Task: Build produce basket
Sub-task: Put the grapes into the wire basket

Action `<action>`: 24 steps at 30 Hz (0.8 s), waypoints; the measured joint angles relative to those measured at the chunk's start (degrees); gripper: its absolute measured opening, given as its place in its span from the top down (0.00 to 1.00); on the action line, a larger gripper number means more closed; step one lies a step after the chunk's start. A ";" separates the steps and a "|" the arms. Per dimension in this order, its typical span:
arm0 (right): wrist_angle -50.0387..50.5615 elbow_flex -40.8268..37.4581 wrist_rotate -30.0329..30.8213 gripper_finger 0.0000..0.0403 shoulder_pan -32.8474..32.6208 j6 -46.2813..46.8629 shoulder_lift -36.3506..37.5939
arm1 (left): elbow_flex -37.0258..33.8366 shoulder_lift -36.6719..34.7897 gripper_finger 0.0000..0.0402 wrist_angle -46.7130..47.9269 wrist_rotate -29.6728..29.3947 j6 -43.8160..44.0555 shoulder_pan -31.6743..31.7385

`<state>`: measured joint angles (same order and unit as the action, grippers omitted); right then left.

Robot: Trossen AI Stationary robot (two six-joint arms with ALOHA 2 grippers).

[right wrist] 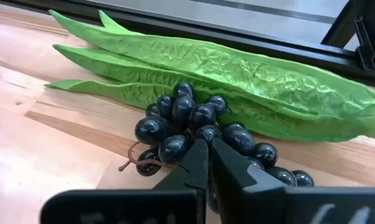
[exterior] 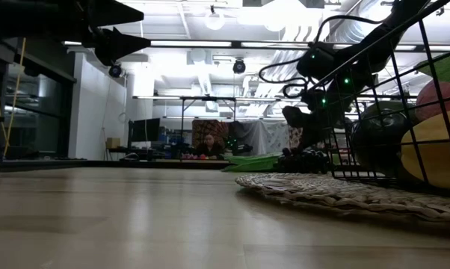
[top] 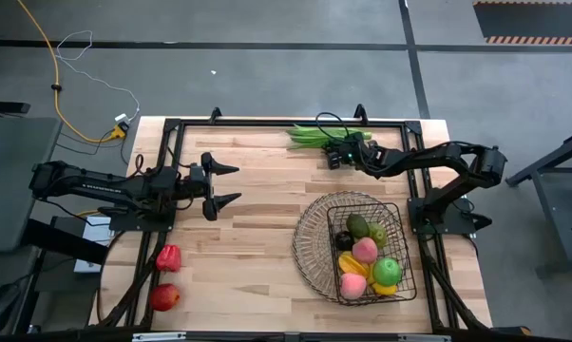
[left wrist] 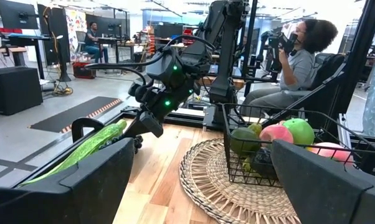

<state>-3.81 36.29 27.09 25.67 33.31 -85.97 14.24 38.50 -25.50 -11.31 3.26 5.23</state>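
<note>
A bunch of dark grapes (right wrist: 187, 121) lies on the wood table at its far edge, against the long green beans (right wrist: 237, 71). My right gripper (right wrist: 207, 142) slants down into the bunch and is shut on it; from above it shows beside the beans (top: 310, 136) as my right gripper (top: 332, 158). The basket (top: 305, 249) stands at the near right and holds an avocado, peaches, a green apple and yellow fruit. My left gripper (top: 237, 183) hovers open over the table's left half, holding nothing. My right gripper has its two fingers closed together in the middle of the grape bunch (right wrist: 200, 132), with grapes on both sides of the fingertips (right wrist: 197, 155). The grapes hide what sits between the tips. The fingers slant down from the table's right. The bunch rests on the table.
A red pepper (top: 168, 256) and a red apple (top: 164, 297) lie near the table's front left corner. A dark frame (top: 267, 123) runs along the table's far edge just behind the beans. Bare wood lies between the two arms. People sit in the room beyond.
</note>
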 joint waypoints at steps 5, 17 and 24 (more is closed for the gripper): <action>-0.23 0.00 0.06 1.00 -0.32 -1.93 1.23 | 0.00 0.00 0.09 0.00 0.00 0.03 0.00; -0.81 0.00 6.97 1.00 -10.13 -6.54 15.27 | 0.00 -0.02 0.09 0.00 0.00 0.16 -0.02; -5.29 0.00 3.13 1.00 -16.72 -12.71 20.53 | 0.00 -0.02 0.09 -0.38 -0.15 1.06 -0.01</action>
<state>-9.09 36.29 30.23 8.95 20.59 -65.44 14.24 38.48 -25.87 -11.46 4.32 5.23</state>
